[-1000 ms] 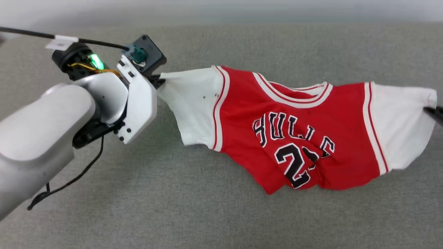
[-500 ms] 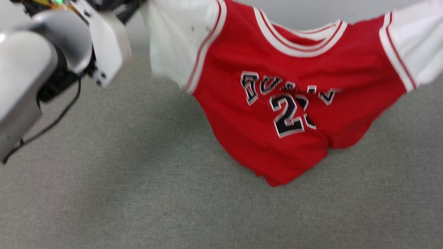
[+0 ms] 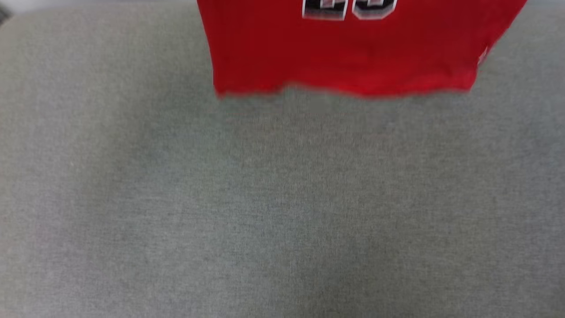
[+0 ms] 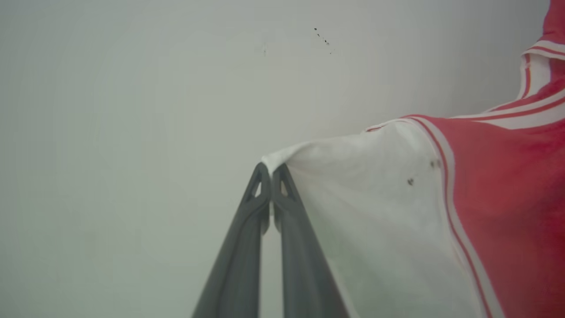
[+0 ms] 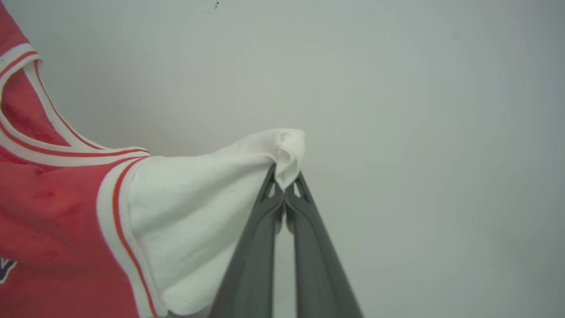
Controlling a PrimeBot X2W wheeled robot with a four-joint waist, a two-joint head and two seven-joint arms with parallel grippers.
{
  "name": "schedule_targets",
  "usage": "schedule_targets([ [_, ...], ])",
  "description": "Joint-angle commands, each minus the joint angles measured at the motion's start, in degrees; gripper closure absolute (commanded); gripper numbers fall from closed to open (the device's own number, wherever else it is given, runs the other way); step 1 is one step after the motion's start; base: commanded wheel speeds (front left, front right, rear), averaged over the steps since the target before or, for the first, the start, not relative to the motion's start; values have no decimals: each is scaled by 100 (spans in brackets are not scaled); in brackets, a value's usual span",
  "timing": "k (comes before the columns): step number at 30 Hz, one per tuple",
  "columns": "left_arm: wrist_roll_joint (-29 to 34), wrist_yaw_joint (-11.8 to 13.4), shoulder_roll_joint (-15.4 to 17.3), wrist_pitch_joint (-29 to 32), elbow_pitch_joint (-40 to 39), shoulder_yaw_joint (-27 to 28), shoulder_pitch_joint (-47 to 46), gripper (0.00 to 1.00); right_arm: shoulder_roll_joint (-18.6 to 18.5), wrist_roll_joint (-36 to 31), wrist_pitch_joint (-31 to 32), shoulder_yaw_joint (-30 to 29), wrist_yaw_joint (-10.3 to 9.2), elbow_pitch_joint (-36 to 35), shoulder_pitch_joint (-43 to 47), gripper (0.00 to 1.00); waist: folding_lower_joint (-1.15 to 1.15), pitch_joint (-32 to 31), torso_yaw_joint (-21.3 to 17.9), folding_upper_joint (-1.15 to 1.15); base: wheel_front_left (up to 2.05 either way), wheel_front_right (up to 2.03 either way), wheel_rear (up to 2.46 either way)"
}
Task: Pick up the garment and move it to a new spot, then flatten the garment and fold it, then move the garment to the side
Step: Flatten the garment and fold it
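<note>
The garment point(image 3: 344, 53) hangs hem-down — stretched sideways, sleeve to sleeve.

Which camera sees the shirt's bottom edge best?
The head view: the red hem of the garment crosses its top, blurred. The wrist views show white sleeves instead, pinched by the left gripper and right gripper.

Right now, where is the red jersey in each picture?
Head view: jersey at the top edge, hem over the grey surface.
Left wrist view: right side, white sleeve pinched by the left end effector.
Right wrist view: left side, other sleeve pinched by the right end effector.
Shared landmark: its red body.
</note>
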Motion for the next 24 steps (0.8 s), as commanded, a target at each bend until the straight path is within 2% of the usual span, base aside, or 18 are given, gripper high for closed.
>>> schedule_targets([
  [1, 55, 30, -23, -69, 99, 39, -146, 100, 68, -112, -75, 25, -4, 116, -189, 100, 0, 273, 24, 0, 0, 0, 0],
  [8, 321, 41, -245, -506, 894, 238, -1093, 100, 454, -753, -613, 252, -4, 983, -1638, 100, 0, 698, 58, 0, 0, 0, 0],
  [12, 306, -113, -435, -778, 1539, 277, -1479, 100, 759, -981, -1029, 422, -4, 1676, -2370, 100, 0, 887, 115, 0, 0, 0, 0],
  [18, 203, -278, -566, -1039, 2082, 194, -1252, 100, 941, -933, -1299, 780, -5, 2210, -2346, 100, 0, 1075, 143, 0, 0, 0, 0],
  [24, 15, -407, -723, -1347, 2495, 70, -661, 100, 1031, -783, -1707, 1088, -4, 2585, -1775, 100, 0, 1133, 113, 0, 0, 0, 0],
])
